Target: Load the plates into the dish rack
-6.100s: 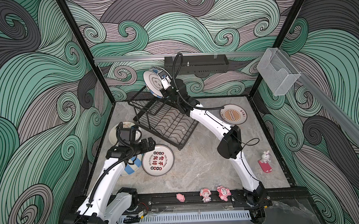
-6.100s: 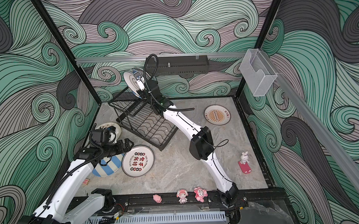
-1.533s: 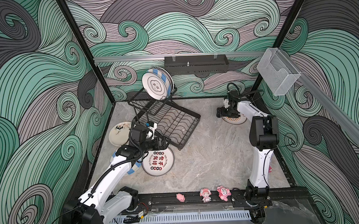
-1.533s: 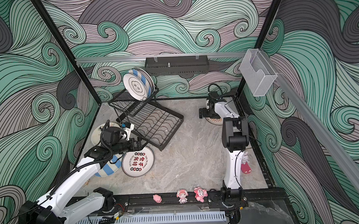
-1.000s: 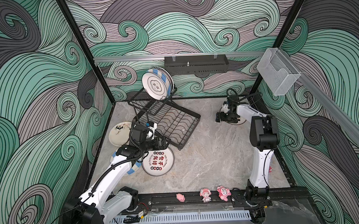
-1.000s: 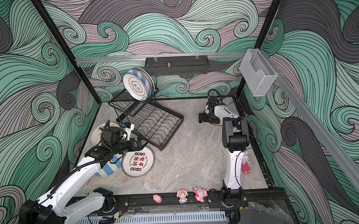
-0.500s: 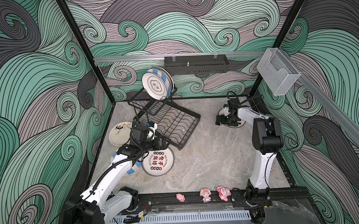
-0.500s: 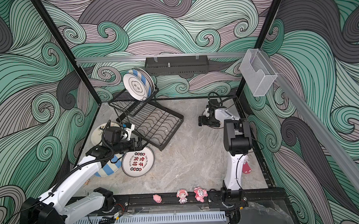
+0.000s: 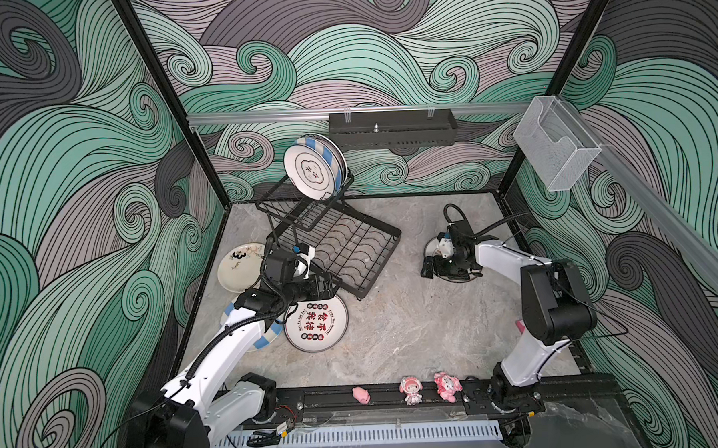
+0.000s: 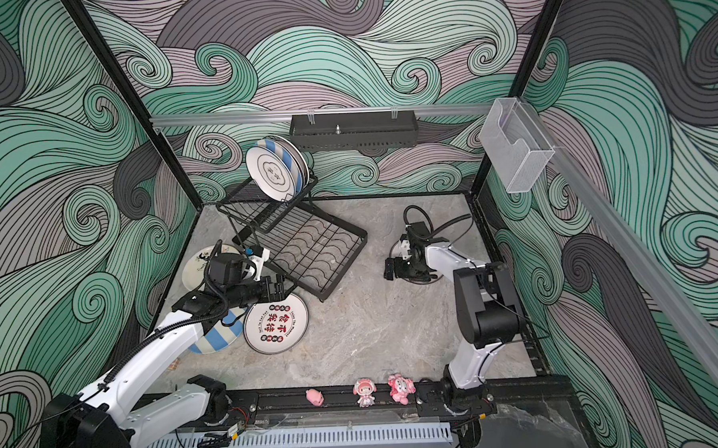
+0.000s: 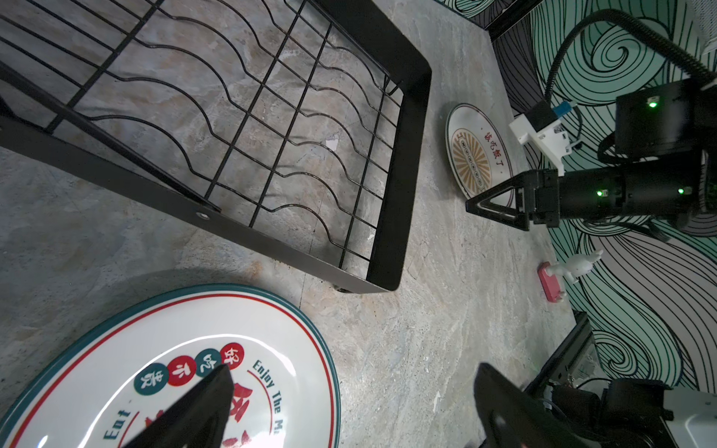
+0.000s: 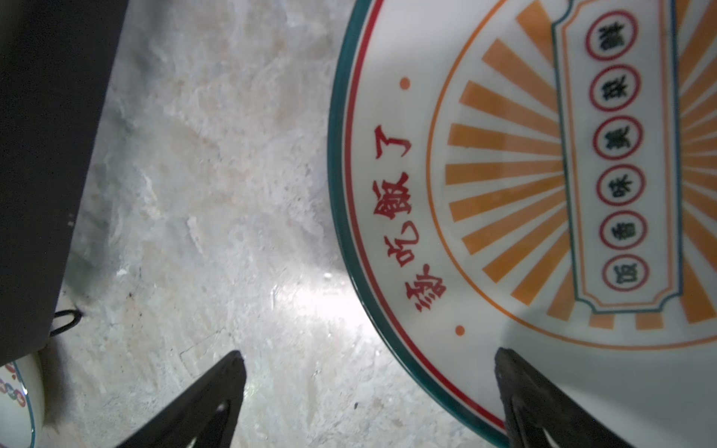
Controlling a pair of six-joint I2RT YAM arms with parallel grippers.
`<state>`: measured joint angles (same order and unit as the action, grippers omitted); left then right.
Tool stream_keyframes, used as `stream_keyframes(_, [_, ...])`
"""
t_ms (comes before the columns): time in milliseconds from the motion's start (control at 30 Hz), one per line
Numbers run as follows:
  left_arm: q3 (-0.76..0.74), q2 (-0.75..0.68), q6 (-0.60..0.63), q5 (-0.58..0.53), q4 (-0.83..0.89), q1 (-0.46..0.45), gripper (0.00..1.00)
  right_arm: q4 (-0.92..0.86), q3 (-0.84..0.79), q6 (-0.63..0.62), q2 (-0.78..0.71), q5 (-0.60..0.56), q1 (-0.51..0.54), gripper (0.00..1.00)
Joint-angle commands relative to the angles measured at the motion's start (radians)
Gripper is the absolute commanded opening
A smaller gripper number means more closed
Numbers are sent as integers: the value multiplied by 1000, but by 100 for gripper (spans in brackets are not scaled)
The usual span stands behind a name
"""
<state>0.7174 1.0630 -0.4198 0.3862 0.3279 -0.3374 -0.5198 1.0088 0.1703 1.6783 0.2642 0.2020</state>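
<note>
The black wire dish rack (image 9: 350, 250) (image 10: 315, 252) stands at the back left, with plates (image 9: 314, 168) (image 10: 276, 170) upright in its upper tier. My left gripper (image 9: 330, 283) (image 10: 280, 289) (image 11: 349, 388) is open astride the rim of the white plate with red characters (image 9: 316, 323) (image 10: 276, 323) (image 11: 116, 349), one finger above it and one over the table. My right gripper (image 9: 428, 267) (image 10: 389, 269) (image 12: 368, 372) is open the same way across the rim of the orange-sunburst plate (image 12: 504, 174) (image 11: 471, 155). A cream "3" plate (image 9: 239, 265) and a blue-striped plate (image 10: 214, 341) lie on the left.
Three pink figurines (image 9: 410, 391) stand on the front rail. A pink toy with a white rabbit (image 11: 555, 279) sits by the right wall. A black shelf (image 9: 390, 126) and a clear box (image 9: 553, 146) hang on the walls. The rack's front corner (image 11: 388, 279) is close to the left gripper.
My right gripper has slid forward and to the left, opening, and the sunburst plate seems to have shifted with it. The left gripper has moved a short way to the right.
</note>
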Motion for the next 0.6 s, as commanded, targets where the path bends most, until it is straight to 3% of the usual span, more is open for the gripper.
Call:
stream_keyframes(0, [14,2,-4,7,-4,-8,99,-18,-72,53,-80,24,37,100])
stream_keyframes(133, [11,0,-2,6,-6,-8,98,9,-156,80,-149,-7,132,99])
stream_keyframes(400, [11,1,0,11,-7,-7,99,39,-260,163,-214,76,280,99])
stream_keyframes(567, [6,5,-2,11,-7,-8,99,185,-308,250,-233,131,388,97])
